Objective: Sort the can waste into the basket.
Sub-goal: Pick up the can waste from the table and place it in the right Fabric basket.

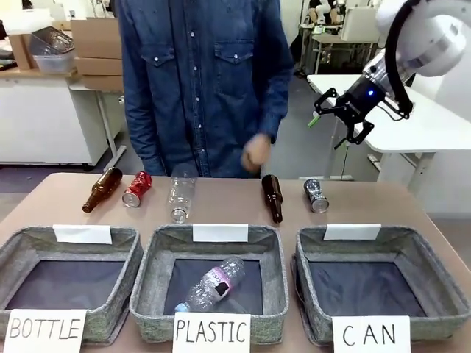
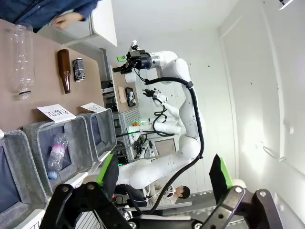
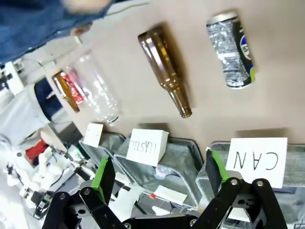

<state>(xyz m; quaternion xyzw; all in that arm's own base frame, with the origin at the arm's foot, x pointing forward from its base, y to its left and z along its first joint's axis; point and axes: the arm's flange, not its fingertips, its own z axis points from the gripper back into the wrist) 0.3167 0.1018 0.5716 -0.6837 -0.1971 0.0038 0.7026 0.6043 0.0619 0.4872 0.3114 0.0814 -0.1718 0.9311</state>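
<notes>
The right claw [image 1: 331, 121] hangs in the air well above the far right end of the counter [image 1: 221, 215], its fingers spread and released, nothing between them. In its wrist view it looks down on the black can [image 3: 231, 50], which lies on its side on the counter just beyond the far rim of the basket [image 1: 441, 268] marked "CAN", near that basket's left corner. A brown bottle [image 1: 272, 197] lies just left of this can, close but apart from it. The red can [image 1: 137, 189] lies on its side toward the far left of the counter, between a second brown bottle [image 1: 101, 190] and a clear bottle [image 1: 180, 195], well apart from the "CAN" basket. A crumpled plastic bottle [image 1: 213, 283] rests inside the middle basket [image 1: 158, 250] marked "PLASTIC"; the basket [image 1: 15, 246] marked "BOTTLE" stands at the left. The left claw [image 2: 164, 174] is also released, pads wide apart and gripping nothing, held off the counter. A person in a denim shirt stands at the far side, one hand [image 1: 256, 153] blurred above the counter's edge.
</notes>
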